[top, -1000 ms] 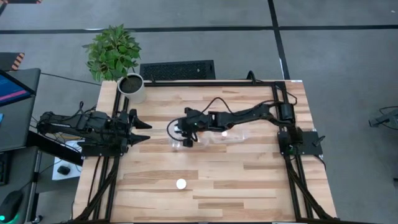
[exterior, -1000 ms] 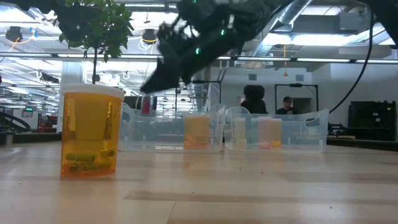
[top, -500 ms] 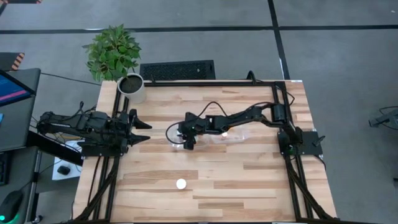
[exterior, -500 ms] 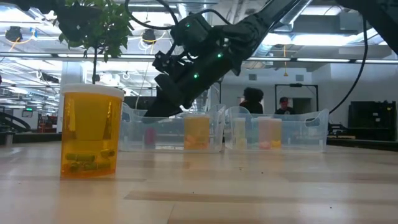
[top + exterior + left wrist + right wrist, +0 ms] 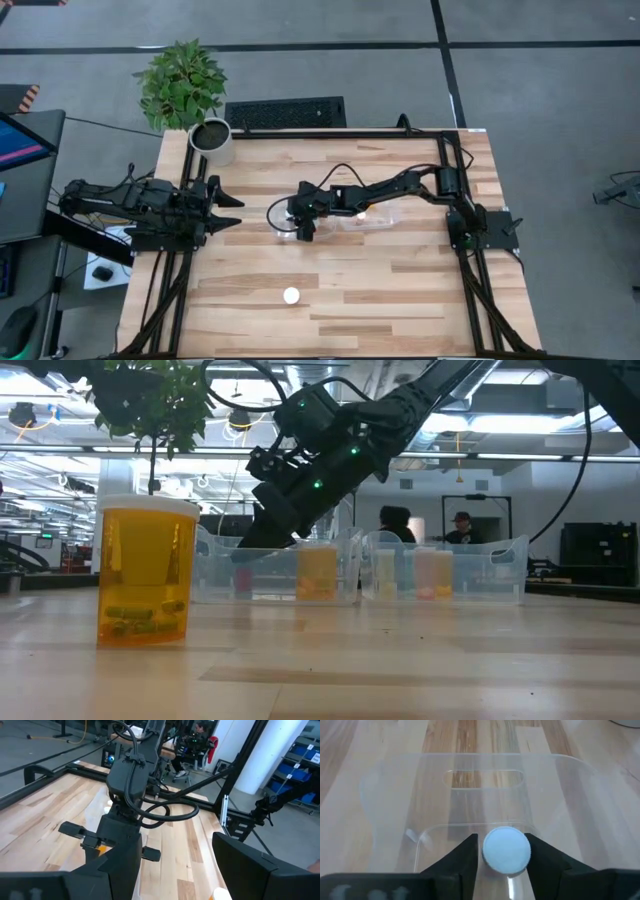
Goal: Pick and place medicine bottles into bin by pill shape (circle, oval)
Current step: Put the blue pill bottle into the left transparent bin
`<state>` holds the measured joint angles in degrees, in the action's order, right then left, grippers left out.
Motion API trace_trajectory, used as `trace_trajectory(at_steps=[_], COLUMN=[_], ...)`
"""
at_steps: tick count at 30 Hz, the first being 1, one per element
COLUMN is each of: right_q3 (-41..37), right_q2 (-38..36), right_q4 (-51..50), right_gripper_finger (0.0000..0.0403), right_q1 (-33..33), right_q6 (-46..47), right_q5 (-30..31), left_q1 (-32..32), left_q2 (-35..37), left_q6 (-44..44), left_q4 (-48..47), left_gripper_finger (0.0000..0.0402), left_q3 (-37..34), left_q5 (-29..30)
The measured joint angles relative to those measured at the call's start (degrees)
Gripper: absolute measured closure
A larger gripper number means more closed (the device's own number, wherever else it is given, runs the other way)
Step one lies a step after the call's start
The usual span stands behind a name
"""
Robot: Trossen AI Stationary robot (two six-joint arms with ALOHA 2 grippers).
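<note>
My right gripper (image 5: 304, 230) reaches down into the left clear bin (image 5: 215, 575) and is shut on a small medicine bottle with a white cap (image 5: 506, 849). The bottle's reddish body (image 5: 243, 578) shows through the bin wall in the low view. A wide orange bottle with a white cap (image 5: 291, 295) stands alone on its base on the table's near part, and is large in the low view (image 5: 145, 572). My left gripper (image 5: 232, 210) waits, open and empty, at the table's left edge. My right gripper has the small bottle between its two fingers (image 5: 465, 857), one on each side of the white cap's rim (image 5: 485, 851). The fingers come from above, pointing down. The bottle is upright inside the left bin. I cannot tell whether its base rests on the bin floor.
A second clear bin (image 5: 505, 570) stands to the right of the first. An orange bottle (image 5: 317, 572) is in the left bin, and two pale ones (image 5: 432, 575) are in the right bin. A white plant pot (image 5: 212, 140) stands at the far left corner. People show in the room behind.
My right gripper has gone down, and slightly toward the near edge, into the left bin with the small bottle. The bottle was above the bin's rim and now stands upright within its walls. Over the last half second the gripper has hardly moved.
</note>
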<state>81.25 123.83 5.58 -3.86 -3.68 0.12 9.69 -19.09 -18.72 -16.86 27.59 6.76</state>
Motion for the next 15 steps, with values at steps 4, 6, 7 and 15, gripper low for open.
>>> trace_trajectory(at_steps=[4,6,7,15], right_q3=[0.00,0.00,0.00,-0.03], right_q2=[0.00,0.00,0.00,-1.01], right_q4=[0.02,0.02,0.02,-0.39], right_gripper_finger=[0.0218,0.0207,0.0203,0.0188], right_q1=[-0.04,-0.04,-0.04,-0.04], right_q6=[0.10,0.10,0.19,-0.53], right_q5=[-0.02,-0.02,-0.02,-0.30], left_q1=[0.00,0.00,0.00,0.00], left_q2=[0.00,0.00,0.00,0.00], left_q6=[-0.01,-0.02,-0.02,-0.07], left_q4=[0.00,0.00,0.00,0.02], left_gripper_finger=[0.0166,0.0166,0.0166,0.0166], left_q3=[0.00,0.00,0.00,0.00], left_q5=[0.06,0.07,0.07,0.09])
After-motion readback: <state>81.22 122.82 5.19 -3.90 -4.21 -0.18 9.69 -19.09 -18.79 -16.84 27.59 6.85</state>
